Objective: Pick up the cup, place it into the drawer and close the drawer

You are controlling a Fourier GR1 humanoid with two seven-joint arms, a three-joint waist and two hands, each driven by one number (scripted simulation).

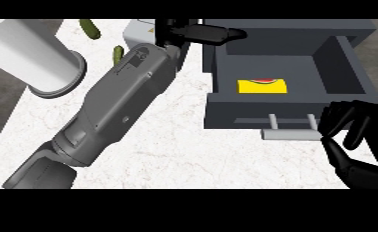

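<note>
At far left a tall white cylinder (pixel 44 61) stands well apart from the work, with two green pickles (pixel 90 27) beyond it. The left hand (pixel 188 32), fingers straight and holding nothing, reaches over the open drawer's back-left corner and half hides a pale block (pixel 140 30). In the drawer (pixel 244 110) sits what I take for the cup (pixel 262 86) (yellow, with a red-and-green mark on top). It is probably light, rigid and smooth, best taken round its wall. Those left fingers could be caught as the drawer shuts. The right hand (pixel 351 126), fingers curled on nothing, hovers just beside the handle (pixel 291 133).
</note>
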